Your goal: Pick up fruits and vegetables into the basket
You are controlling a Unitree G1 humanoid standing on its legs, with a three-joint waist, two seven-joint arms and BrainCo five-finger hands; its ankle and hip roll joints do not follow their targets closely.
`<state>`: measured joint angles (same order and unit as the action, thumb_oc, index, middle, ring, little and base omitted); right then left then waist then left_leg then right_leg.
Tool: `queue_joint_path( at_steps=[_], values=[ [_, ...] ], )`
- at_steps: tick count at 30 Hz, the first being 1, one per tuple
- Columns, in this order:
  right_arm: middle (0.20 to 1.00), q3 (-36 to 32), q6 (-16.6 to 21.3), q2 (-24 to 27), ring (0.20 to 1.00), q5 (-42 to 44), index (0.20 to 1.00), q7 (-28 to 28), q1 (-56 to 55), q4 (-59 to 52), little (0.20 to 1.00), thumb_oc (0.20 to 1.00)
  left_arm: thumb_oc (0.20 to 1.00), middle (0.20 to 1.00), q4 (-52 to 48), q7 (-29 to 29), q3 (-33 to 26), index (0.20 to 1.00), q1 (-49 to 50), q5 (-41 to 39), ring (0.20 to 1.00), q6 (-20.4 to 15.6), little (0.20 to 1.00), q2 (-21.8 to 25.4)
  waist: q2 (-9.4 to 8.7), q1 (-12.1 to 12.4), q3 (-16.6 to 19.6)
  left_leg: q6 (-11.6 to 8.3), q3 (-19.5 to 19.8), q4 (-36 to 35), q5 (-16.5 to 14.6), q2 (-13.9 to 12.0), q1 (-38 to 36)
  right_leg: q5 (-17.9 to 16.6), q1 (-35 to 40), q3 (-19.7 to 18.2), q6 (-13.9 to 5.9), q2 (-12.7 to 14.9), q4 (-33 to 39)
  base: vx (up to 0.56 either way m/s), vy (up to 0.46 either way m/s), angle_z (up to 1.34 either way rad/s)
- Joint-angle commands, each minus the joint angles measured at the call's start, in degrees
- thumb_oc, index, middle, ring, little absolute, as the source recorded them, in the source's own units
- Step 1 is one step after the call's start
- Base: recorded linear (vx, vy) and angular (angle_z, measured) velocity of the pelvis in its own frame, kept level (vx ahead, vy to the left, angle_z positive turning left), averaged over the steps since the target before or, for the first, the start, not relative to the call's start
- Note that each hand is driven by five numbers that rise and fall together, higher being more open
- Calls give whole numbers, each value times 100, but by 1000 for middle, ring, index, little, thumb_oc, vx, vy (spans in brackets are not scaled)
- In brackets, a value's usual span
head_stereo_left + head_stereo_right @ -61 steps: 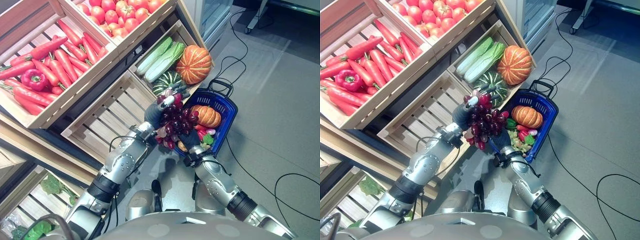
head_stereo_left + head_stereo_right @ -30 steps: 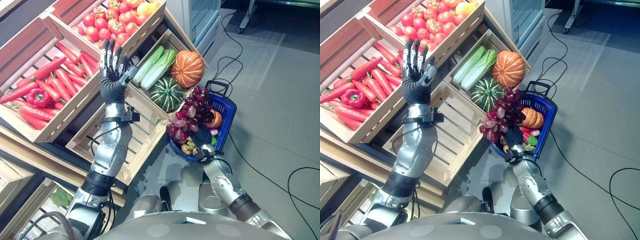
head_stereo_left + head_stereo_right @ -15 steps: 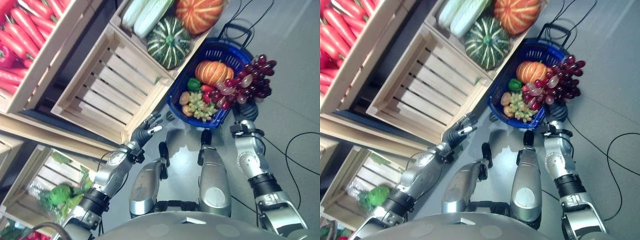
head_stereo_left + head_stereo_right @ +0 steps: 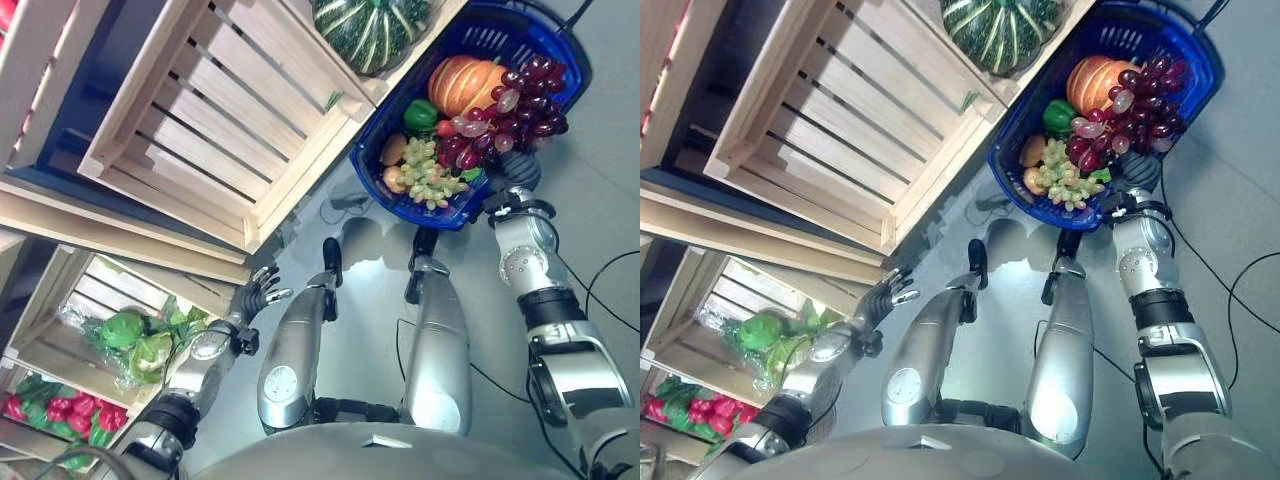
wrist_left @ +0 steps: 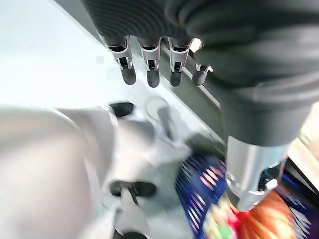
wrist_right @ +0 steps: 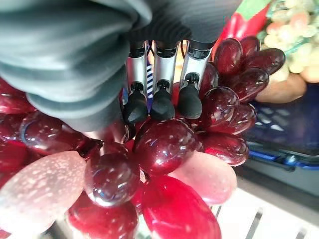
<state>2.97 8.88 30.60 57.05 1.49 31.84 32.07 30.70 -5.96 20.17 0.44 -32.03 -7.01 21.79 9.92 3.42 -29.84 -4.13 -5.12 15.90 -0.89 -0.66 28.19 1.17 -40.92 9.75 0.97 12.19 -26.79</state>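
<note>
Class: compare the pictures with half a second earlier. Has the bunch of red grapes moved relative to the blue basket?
Yes. The red grapes, held in the right hand, were beyond the blue basket rim over the floor; now they hang over its inside, beside the orange pumpkin.

Slatted wooden crate [image 4: 215, 120] — beside it, grey floor [image 4: 600, 200].

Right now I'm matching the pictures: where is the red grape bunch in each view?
Left eye: red grape bunch upper right, over the blue basket.
Right eye: upper right, same basket.
Left wrist: can't make it out.
Right wrist: under the right hand.
Shared landmark: the basket.
</note>
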Motion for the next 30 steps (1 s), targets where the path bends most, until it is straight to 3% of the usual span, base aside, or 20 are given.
queue_joint_path(
  at_steps=[1,6,11,20,26,27,28,30],
  values=[
    [200,-143,-97,445,200,-174,200,-27,264,-206,200,200,1000,1000,2,-93,-103,1000,606,116,1000,-159,1000,119,425,4,5,126,-181,299,-128,23,578,1144,-57,143,-294,-78,-924,-27,0,12],
    [200,-83,-546,643,200,-155,200,-228,615,206,200,200,1000,1000,376,-126,-168,1000,744,387,1000,-82,1000,52,499,119,5,145,-189,421,-123,34,1004,1169,-482,146,-248,-71,-1072,-27,7,6],
    [200,3,-1037,841,200,139,200,-430,1056,1020,200,200,1000,1000,556,-112,-84,1000,786,516,1000,-338,1000,21,623,265,5,197,-151,577,-115,44,1526,1192,-1026,132,-217,-35,-1269,-35,2,10],
    [200,-38,-1285,1002,200,310,200,-450,1432,2013,200,200,1000,1000,310,65,18,1000,660,449,1000,-497,1000,62,808,379,5,224,-98,653,-98,81,1884,1230,-1447,75,-224,57,-1427,-18,2,4],
    [200,-225,-1141,1043,200,517,200,-392,1414,2371,200,200,1000,1000,212,196,73,1000,643,525,1000,-511,1000,75,845,393,5,229,-65,606,-80,100,1960,1216,-1542,60,-223,29,-1418,0,0,0],
    [241,-228,-1122,1042,241,505,241,-406,1413,2371,241,241,1000,1000,210,202,74,1000,642,529,1000,-505,1000,74,845,393,5,231,-64,602,-79,100,1957,1214,-1540,59,-222,25,-1412,-16,-35,2],
    [1000,-247,-858,1040,1000,388,1000,-545,1371,2361,1000,1000,1000,1000,215,218,81,1000,640,557,1000,-438,1000,76,834,387,5,234,-52,589,-85,109,1943,1200,-1523,64,-222,4,-1382,-15,-40,1],
    [1000,-269,-542,1010,1000,135,1000,-633,1311,2292,1000,1000,1000,1000,248,194,86,1000,657,597,1000,-480,1000,72,805,369,5,230,-43,587,-98,111,1909,1178,-1472,75,-227,-19,-1334,-8,-20,0]
  ],
)
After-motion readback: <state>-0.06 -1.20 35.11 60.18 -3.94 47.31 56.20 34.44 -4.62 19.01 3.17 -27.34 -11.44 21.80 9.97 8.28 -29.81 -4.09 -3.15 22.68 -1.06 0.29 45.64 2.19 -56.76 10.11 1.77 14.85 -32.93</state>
